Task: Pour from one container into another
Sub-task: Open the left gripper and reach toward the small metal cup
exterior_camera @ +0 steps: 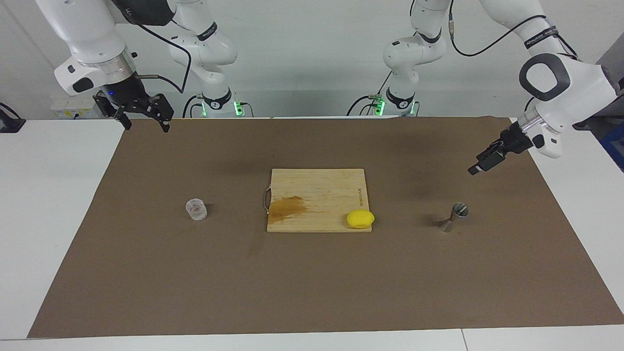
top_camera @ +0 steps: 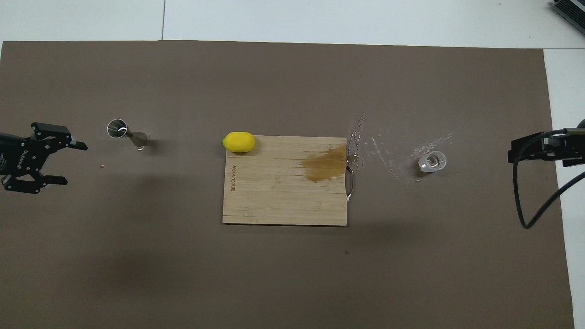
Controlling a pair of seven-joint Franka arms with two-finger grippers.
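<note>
The clear glass tumbler (exterior_camera: 196,209) stands on the brown mat toward the right arm's end; it also shows in the overhead view (top_camera: 432,161). The silver hourglass jigger (exterior_camera: 453,217) stands on the mat toward the left arm's end, also in the overhead view (top_camera: 125,131). My left gripper (exterior_camera: 475,170) is open and empty, up in the air over the mat beside the jigger, apart from it; the overhead view (top_camera: 67,163) shows its fingers spread. My right gripper (exterior_camera: 146,126) is open and empty, waiting raised over the mat's edge at its own end (top_camera: 512,153).
A wooden cutting board (exterior_camera: 317,187) with a brown wet stain lies mid-mat between the two vessels. A yellow lemon (exterior_camera: 360,219) sits at its corner toward the jigger. Spilled droplets (top_camera: 388,148) streak the mat between board and tumbler.
</note>
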